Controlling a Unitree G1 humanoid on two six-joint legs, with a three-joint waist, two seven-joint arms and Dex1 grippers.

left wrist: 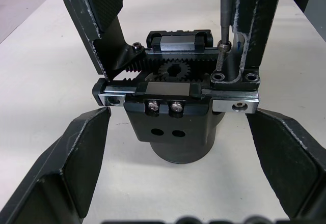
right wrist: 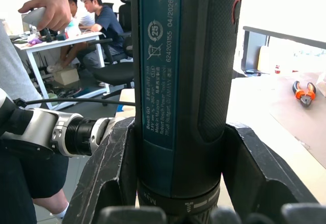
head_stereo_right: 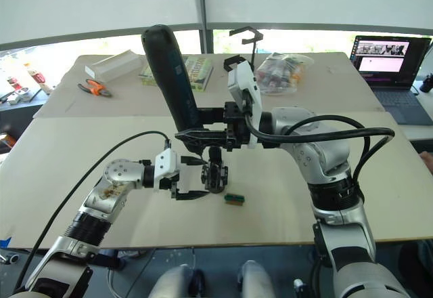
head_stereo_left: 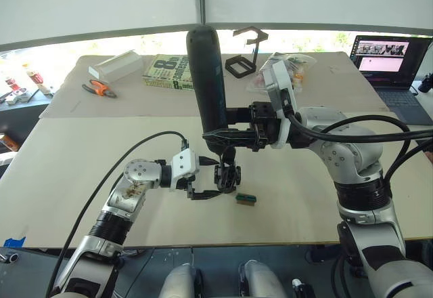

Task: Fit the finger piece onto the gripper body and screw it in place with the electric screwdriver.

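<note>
The electric screwdriver (right wrist: pixel 183 81) is showing a smooth, faintly glossy dark plastic shell with a matt, finely stippled grip panel, and its thin bit (left wrist: pixel 223 15) is gleaming as bare metal. The gripper body (left wrist: pixel 175 107) is looking like matt black plastic or coated metal, carrying bright brushed-metal rails, silvery screw heads and dark toothed gears, while the finger piece (left wrist: pixel 99 10) at its 11 o'clock is presenting a knurled, rough black pad. The table (head_stereo_left: pixel 81 162) is appearing pale, matt and smooth.

Electric screwdriver (right wrist: pixel 186 81) label reading "Bosch GO", "25", "624203155 04/2026", book (head_stereo_left: pixel 167 72) cover with large "8"
</note>
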